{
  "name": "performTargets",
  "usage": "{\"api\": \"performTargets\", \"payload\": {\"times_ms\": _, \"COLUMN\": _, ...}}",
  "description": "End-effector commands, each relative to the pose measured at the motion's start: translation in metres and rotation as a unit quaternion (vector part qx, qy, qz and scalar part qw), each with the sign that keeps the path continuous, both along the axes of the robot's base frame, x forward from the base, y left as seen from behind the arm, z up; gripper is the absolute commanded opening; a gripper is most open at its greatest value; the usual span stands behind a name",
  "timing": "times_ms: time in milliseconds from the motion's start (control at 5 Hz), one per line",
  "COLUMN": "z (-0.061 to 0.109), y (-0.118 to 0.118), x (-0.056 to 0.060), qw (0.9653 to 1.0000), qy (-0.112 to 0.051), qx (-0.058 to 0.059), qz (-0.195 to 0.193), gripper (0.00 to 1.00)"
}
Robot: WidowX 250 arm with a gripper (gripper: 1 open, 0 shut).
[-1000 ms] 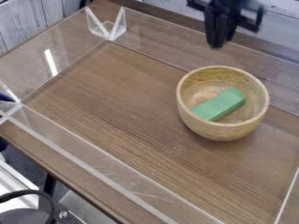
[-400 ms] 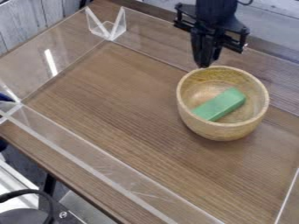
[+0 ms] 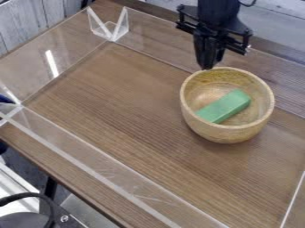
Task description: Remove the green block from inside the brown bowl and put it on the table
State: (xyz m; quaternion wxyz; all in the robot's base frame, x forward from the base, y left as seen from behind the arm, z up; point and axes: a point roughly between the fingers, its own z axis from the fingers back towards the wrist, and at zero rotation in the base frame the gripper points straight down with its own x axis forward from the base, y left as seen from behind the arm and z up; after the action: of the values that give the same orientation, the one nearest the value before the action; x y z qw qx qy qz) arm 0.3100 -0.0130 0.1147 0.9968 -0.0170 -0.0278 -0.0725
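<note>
A bright green block [image 3: 224, 108] lies tilted inside the light-tan wooden brown bowl [image 3: 226, 127], which stands on the dark wood-grain table [image 3: 119, 116] at the right. My black gripper [image 3: 211, 62] hangs pointing straight down just above and behind the bowl's far-left rim, apart from the block. Its fingers [image 3: 211, 52] are pressed together, shut, with nothing between them.
Low clear acrylic walls [image 3: 71, 151] edge the tabletop on the left, front and back. A clear acrylic bracket [image 3: 107, 25] stands at the far corner. Open tabletop stretches left and in front of the bowl.
The gripper has come down and moved left from the top edge of the view to just above the bowl's far rim. Bowl and block have stayed put.
</note>
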Motion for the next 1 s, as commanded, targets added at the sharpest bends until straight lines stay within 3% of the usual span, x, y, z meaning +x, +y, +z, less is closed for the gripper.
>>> {"api": "performTargets", "payload": {"times_ms": 0, "z": 0.0074, "y": -0.0030, "x": 0.0061, "qw": 0.9998, "qy": -0.020, "qx": -0.002, "qz": -0.009, "gripper": 0.00}}
{"api": "performTargets", "payload": {"times_ms": 800, "z": 0.0029, "y": -0.0062, "x": 0.0087, "qw": 0.9996, "qy": -0.021, "qx": -0.007, "qz": -0.017, "gripper": 0.00}}
